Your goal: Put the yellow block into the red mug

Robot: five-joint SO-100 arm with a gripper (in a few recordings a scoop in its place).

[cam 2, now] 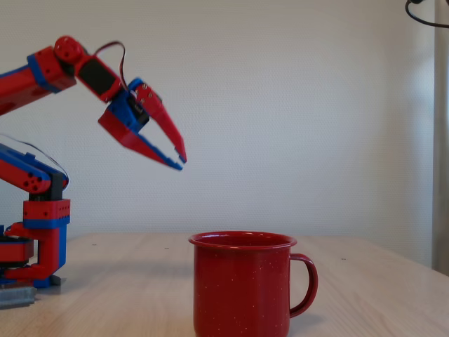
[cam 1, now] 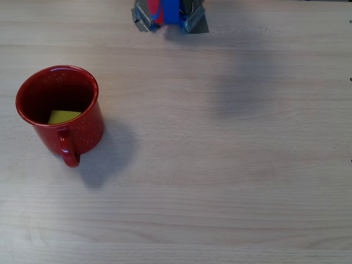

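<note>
Overhead view shows the large glossy red enamel mug [cam 1: 59, 113] with fine white speckles standing upright on the left part of the pale wood-grain counter [cam 1: 231, 181], its looped handle turned toward the lower edge of the picture. Inside it, on the dark red bottom, lies the small yellow-green plastic brick [cam 1: 64, 116], partly hidden by the near wall of the mug so its stud cannot be made out. At the top edge of this view sits the red and blue base of the arm [cam 1: 168, 14], held down with grey duct tape and well apart from the mug.

From the fixed view at counter level, the mug [cam 2: 242, 284] stands in the foreground with its handle to the right. The red and blue arm reaches in from the left, and its jaws [cam 2: 180, 161] hang in the air, up and to the left of the mug's rim, pointing down to the right. The two fingers meet at their tips with nothing between them.
</note>
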